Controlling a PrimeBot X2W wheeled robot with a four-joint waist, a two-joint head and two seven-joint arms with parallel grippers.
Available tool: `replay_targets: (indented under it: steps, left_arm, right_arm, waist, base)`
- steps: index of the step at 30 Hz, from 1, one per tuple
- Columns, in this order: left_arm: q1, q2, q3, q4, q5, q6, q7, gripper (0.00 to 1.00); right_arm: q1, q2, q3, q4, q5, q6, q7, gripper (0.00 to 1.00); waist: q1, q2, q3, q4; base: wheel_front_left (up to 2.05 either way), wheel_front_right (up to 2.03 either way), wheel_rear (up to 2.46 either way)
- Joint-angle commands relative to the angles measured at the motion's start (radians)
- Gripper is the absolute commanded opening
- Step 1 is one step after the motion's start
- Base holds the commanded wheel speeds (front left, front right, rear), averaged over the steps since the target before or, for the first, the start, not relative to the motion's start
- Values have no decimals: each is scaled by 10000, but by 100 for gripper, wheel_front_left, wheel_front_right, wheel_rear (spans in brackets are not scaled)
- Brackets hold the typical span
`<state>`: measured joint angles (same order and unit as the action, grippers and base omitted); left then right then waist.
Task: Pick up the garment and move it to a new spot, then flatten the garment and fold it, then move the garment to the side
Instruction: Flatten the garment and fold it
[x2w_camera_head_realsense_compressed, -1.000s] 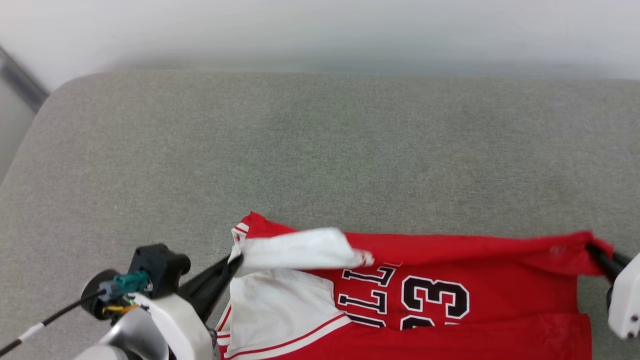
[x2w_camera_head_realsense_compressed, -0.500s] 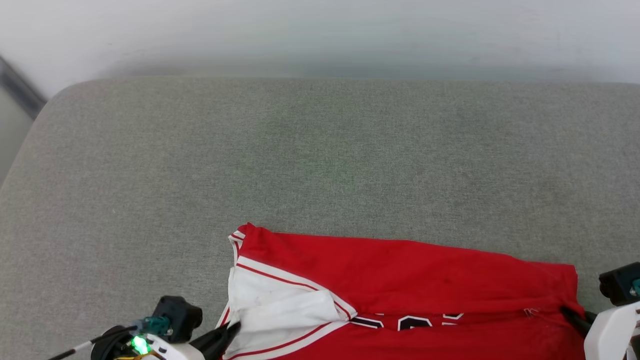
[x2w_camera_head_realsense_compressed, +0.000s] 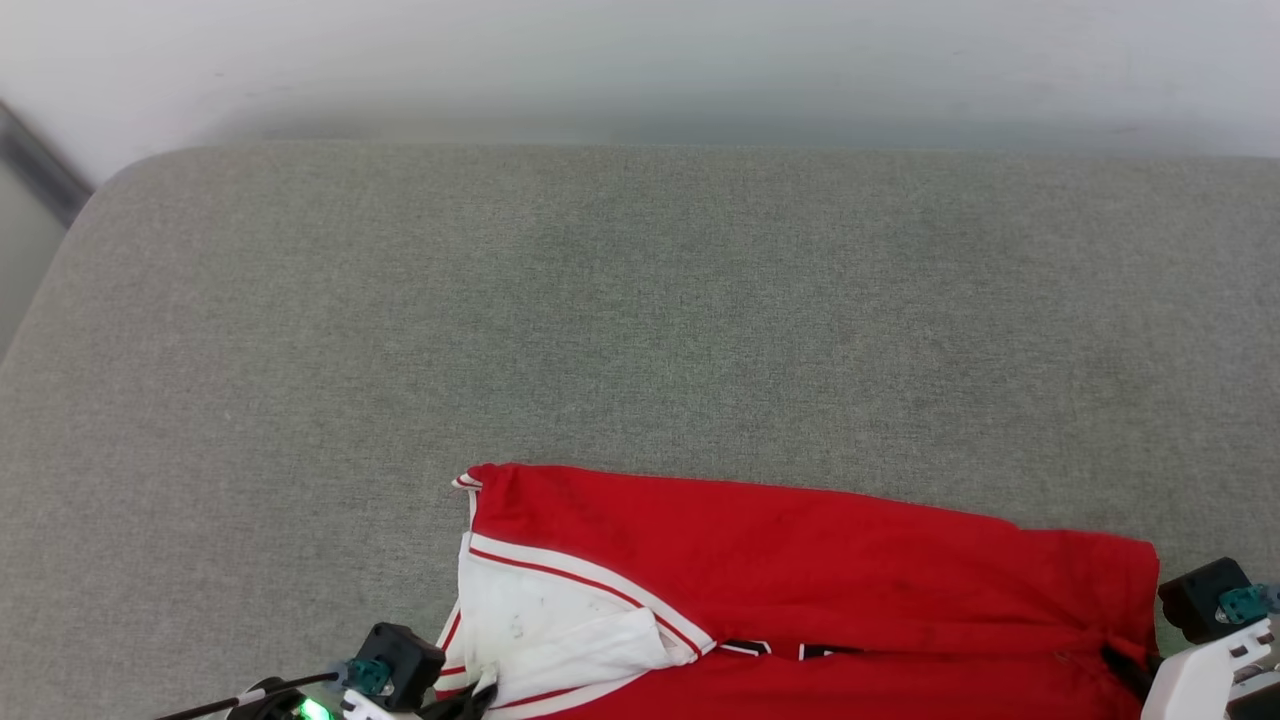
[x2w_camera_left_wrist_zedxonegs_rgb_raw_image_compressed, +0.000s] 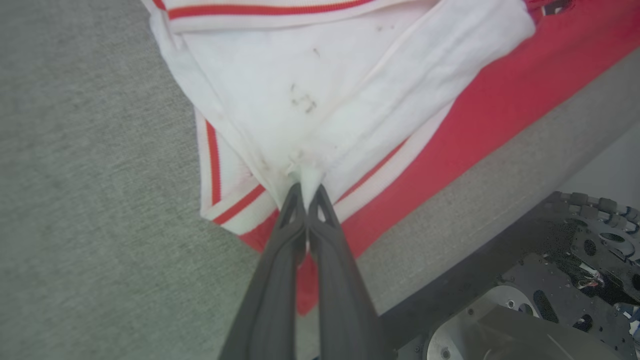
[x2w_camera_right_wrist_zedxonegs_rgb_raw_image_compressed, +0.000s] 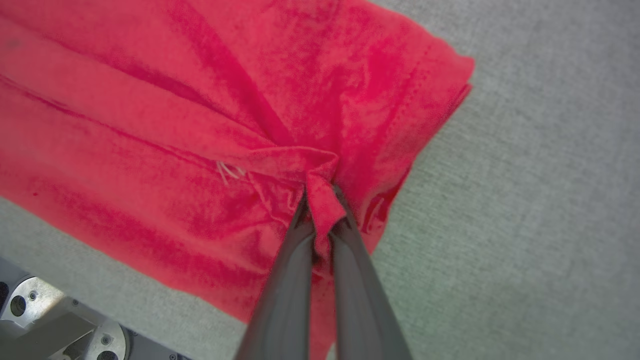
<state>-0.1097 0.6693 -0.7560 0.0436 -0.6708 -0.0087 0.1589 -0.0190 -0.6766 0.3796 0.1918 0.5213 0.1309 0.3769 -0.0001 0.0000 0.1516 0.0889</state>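
Observation:
The garment, a red jersey with a white sleeve and red-and-white stripe trim, lies folded over along the near edge of the grey cushion. My left gripper is shut on a pinch of the white sleeve at the garment's left end; its fingers also peek in at the bottom of the head view. My right gripper is shut on a bunched fold of red cloth at the garment's right end, and its dark fingers show by the garment's right corner.
The grey fabric cushion spreads wide beyond the garment, with a rounded far-left corner and a pale wall behind. The robot's dark base sits below the cushion's near edge.
Both grippers have pulled the garment's far edge toward me, folding the red back over the lettered front. The number and letters are now almost covered, and the loose sleeve flap lies flatter.

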Motion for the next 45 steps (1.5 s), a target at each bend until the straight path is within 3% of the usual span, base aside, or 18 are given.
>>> replay_targets:
  steps: [1, 2, 3, 4, 11, 20, 24, 29, 33, 37, 45]
  left_arm:
    - [-97, -70, -32, 127, 42, -60, -66, 0]
    - [-126, -104, -51, 218, 51, -73, -114, 7]
    - [-150, -138, -72, 293, 62, -88, -146, 87]
    - [-154, -166, -74, 377, 58, -83, -177, 100]
    - [-87, -131, 184, 505, 54, 119, -737, 100]
    - [227, -248, 1749, -53, -521, 1021, -2756, 100]
    - [439, -495, 2586, -281, -637, 1513, -3858, 100]
    - [829, -1180, 4078, -818, -220, 1767, -4241, 100]
    - [1435, -2040, 5419, -1419, 1078, 1545, -4252, 100]
    - [1767, -2798, 6381, -1736, 2299, 966, -4257, 100]
    - [1888, -3991, 7414, -1586, 3759, -260, -4258, 100]
  right_arm:
    - [-72, 112, 151, 248, 147, -4, -21, 0]
    - [-136, 145, 177, 319, 186, -4, -100, 24]
    - [-190, 197, 147, 422, 252, -5, -182, 100]
    - [-239, 216, 119, 521, 257, -7, -208, 100]
    - [-685, 213, 43, 409, 735, -4, -163, 100]
    - [-298, 505, -1726, -680, 1409, -4, 826, 100]
    - [74, 1070, -2824, -1099, 1232, -4, 1351, 100]
    - [697, 1990, -4023, -1454, 624, -4, 1932, 100]
    - [1029, 2956, -4918, -1534, 288, -4, 2096, 100]
    - [1157, 3773, -5738, -1439, -29, -4, 2089, 100]
    - [1015, 4866, -6379, -726, -165, -2, 1972, 100]
  waist:
    - [1, 0, -2, -8]
    - [1, 0, -6, -15]
    - [1, 0, -18, -26]
    - [1, 0, -39, -38]
    - [1, 0, -511, -165]
    - [1, 0, -1028, -257]
    - [1, 0, -1053, -262]
    - [1, 0, -987, -222]
    - [1, 0, -866, -143]
    - [1, 0, -694, -56]
    - [1, 0, -275, 144]
  base:
    - [0, 0, 0]
    - [0, 0, 0]
    - [0, 0, 0]
    - [0, 0, 0]
    - [0, 0, 0]
    - [0, 0, 0]
    - [0, 0, 0]
    - [0, 0, 0]
    - [0, 0, 0]
    - [0, 0, 0]
    - [0, 0, 0]
